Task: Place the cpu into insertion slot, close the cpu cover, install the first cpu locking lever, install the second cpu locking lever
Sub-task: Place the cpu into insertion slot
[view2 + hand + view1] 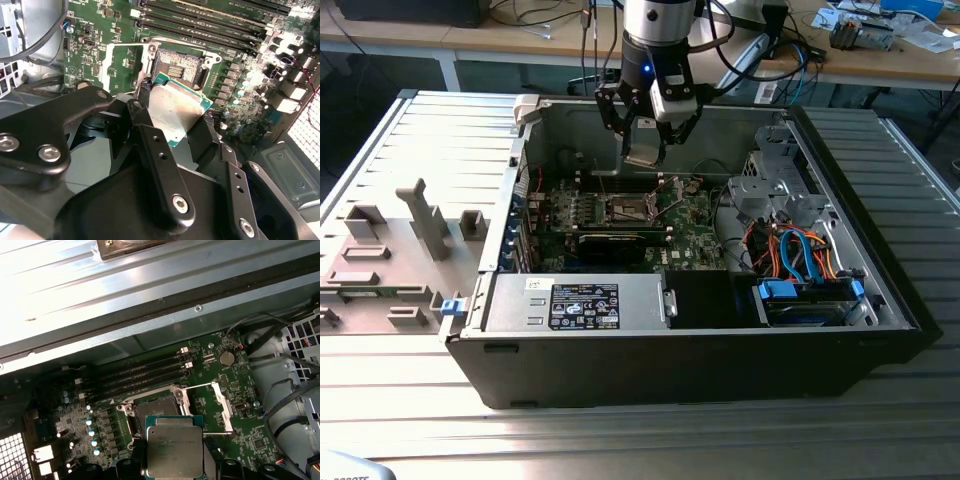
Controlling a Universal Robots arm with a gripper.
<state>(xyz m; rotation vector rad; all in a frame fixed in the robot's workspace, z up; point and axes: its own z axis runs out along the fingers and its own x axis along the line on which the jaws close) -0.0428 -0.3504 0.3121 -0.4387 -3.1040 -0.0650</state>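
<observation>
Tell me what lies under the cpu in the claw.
The open socket lies below the cpu, not touching it; the cpu hides part of the socket and board.

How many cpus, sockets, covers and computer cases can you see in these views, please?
cpu: 1
socket: 1
cover: 1
case: 1
Total: 4

Open computer case (670, 372), blue cables (802, 250)
</observation>
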